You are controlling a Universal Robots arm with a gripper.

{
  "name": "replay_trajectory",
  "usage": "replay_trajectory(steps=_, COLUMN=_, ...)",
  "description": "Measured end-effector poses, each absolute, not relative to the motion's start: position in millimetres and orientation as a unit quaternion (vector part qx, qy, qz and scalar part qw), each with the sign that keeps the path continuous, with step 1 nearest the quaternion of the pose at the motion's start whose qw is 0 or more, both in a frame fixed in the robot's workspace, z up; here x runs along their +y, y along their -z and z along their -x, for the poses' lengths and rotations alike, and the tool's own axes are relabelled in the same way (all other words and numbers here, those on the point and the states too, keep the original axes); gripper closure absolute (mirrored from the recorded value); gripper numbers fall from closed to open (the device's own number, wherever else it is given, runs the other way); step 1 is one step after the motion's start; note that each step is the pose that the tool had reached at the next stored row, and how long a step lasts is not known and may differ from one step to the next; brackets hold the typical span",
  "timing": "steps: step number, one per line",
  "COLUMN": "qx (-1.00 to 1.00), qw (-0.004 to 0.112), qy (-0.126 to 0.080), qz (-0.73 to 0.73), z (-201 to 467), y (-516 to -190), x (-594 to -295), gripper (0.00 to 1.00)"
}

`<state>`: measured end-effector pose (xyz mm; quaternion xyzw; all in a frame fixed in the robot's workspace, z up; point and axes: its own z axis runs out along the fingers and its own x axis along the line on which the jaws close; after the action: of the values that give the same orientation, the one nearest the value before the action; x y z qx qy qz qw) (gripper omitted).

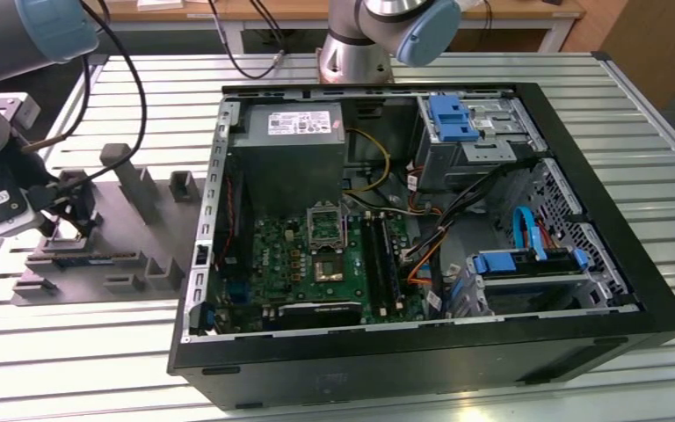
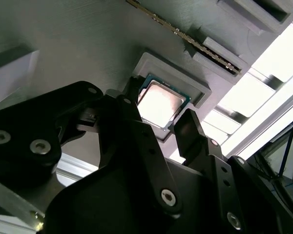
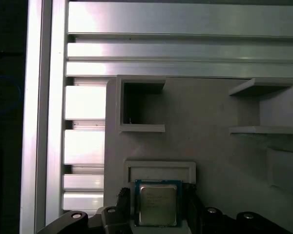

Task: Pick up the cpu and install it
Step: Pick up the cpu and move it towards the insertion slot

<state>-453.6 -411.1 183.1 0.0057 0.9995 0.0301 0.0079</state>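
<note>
Small flat square cpu w/ pale silvery metal top (image 3: pixel 157 204) is seen seated in a shallow recess of the grey plastic tray (image 3: pixel 215 141), so it's not been lifted yet. In the exterior view the tray is at the exterior view's left, outside the big black computer case (image 1: pixel 431 360) and well apart from the green motherboard (image 1: pixel 302 264) inside it.

The black two-finger gripper (image 2: pixel 159 109) is parked low over that recess, jaws spread w/ the chip between them. So it's read as open, nothing clamped afaict. A sliver of gap can be made out each side in the first wrist view, tho contact on one edge can't be ruled out.

What could go wrong, imo:
- In the second wrist view one finger looks closer to a corner than mid-edge, so the chip could get twisted or jammed against the recess wall when squeezed.
- The edges are thin, so if the recess rim gets caught instead, the chip could be missed or dropped.
- If it's gripped tilted, it won't sit flat for install.
</note>
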Motion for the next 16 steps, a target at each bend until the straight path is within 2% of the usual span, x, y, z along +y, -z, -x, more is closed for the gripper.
replay_trajectory(steps=16, qx=1.000, qw=0.008, qy=-0.028, qz=-0.011, z=453.6, y=-182.3, x=-411.2, gripper=0.44)
